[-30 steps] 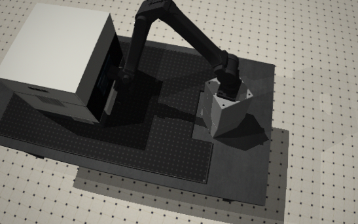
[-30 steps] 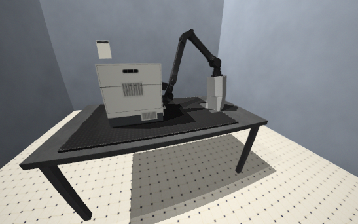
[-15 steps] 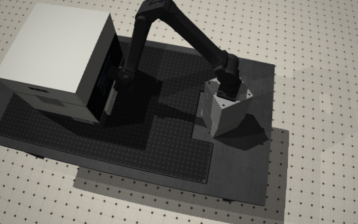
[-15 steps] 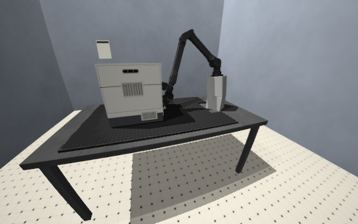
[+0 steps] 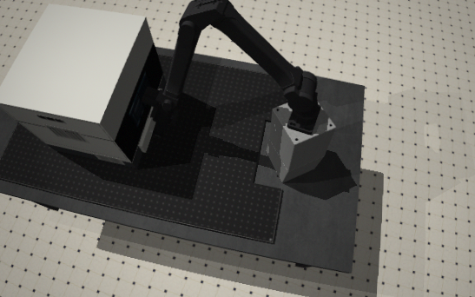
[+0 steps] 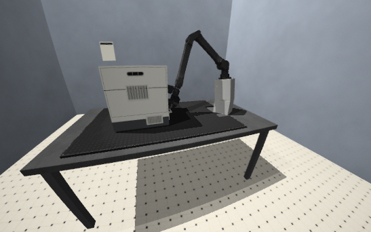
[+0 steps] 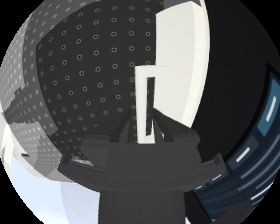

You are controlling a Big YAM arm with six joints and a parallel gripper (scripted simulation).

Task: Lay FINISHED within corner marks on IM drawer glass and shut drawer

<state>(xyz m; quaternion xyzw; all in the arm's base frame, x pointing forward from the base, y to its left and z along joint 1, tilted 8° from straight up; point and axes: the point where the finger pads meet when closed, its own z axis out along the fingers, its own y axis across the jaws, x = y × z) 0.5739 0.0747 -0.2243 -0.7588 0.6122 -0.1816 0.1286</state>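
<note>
The gel imager (image 5: pixel 70 56) (image 6: pixel 135 102) (image 7: pixel 236 55) is standing upright on the dark mat (image 5: pixel 234 200) (image 6: pixel 94 146), and the claw (image 5: pixel 157 117) (image 6: pixel 173 103) (image 7: pixel 141 112) is waiting in front of it, partly open, its fingers standing around the pale drawer handle (image 7: pixel 142 100) but gripping nothing. The drawer (image 5: pixel 148 135) (image 7: pixel 177 65) is sitting close against the imager's dark front; whether it is closing fully, I cannot tell, and the cassette is not showing, so its place I cannot tell.

Imager housing (image 5: pixel 73 61) (image 6: pixel 136 102): smooth, matt, plastic-like. Worktop (image 5: pixel 320 234) (image 6: pixel 254 123): matt. Mat (image 5: pixel 234 208) (image 6: pixel 94 146): dotted, matt. 2 visible table legs (image 6: pixel 68 200): matt.
</note>
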